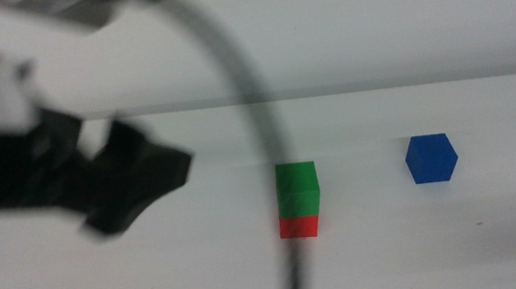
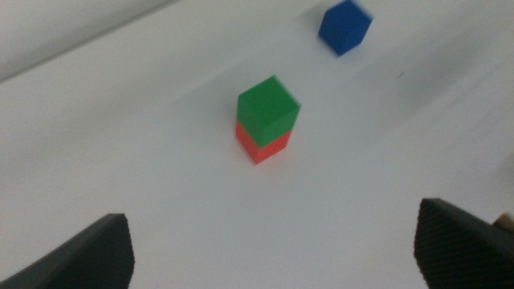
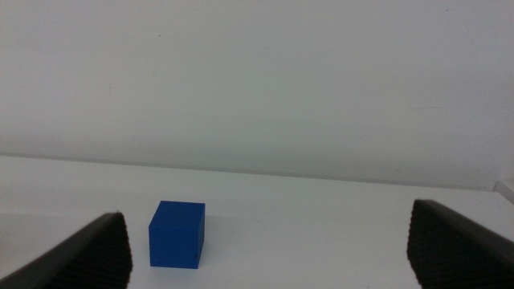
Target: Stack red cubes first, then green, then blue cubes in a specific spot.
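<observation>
Green cube [image 1: 297, 190] sat squarely on top of the red cube [image 1: 299, 226], the pair forming a two-high stack on the white desk [image 1: 507, 242] near the middle of the middle view. Starting from the left gripper [image 2: 273, 249], its two dark fingers [image 2: 84, 257] stood wide apart with nothing between them, bare desk showing in the gap. In its wrist view the stack lay beyond the fingers, well clear of them, with the green cube [image 2: 268, 111] covering the red cube [image 2: 261, 146] so that only the red sides showed beneath. In the middle view the left gripper [image 1: 140, 184] appeared as a blurred dark shape coming in from the left side, apart from the stack, with a dark cable [image 1: 259, 115] arcing across in front of the camera. The right gripper [image 3: 269, 249] also held its fingers [image 3: 80, 253] spread wide and empty. Ahead of them, resting alone on the desk, was the blue cube [image 3: 177, 234], touching neither finger. From the middle view the blue cube [image 1: 431, 158] lay to the right of the stack, well apart from it, and the left wrist view showed the blue cube [image 2: 344, 26] farther out than the stack.
</observation>
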Controlling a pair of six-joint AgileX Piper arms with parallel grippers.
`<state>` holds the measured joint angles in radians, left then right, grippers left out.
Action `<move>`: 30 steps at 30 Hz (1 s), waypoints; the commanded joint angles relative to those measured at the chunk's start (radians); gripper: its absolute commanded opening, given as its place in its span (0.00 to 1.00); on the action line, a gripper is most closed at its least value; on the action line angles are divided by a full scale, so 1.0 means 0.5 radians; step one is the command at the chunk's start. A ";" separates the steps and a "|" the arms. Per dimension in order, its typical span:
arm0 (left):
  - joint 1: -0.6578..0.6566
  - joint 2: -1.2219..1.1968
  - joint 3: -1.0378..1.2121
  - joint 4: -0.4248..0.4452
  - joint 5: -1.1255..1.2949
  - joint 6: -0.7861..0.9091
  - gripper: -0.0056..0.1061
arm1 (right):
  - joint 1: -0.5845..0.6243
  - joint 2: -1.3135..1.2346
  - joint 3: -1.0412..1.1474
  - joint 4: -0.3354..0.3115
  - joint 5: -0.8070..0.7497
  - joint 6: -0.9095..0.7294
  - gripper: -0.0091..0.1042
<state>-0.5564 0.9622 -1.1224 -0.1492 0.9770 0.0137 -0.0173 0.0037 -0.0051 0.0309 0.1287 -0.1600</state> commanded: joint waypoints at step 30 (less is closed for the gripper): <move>0.076 -0.262 0.140 -0.222 -0.277 0.099 0.89 | -0.007 -0.080 0.085 -0.087 -0.154 -0.050 0.89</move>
<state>-0.5218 0.8348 -1.0564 -0.2498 0.8519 0.0640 -0.0173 0.0037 -0.0051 0.0000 0.0886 -0.1766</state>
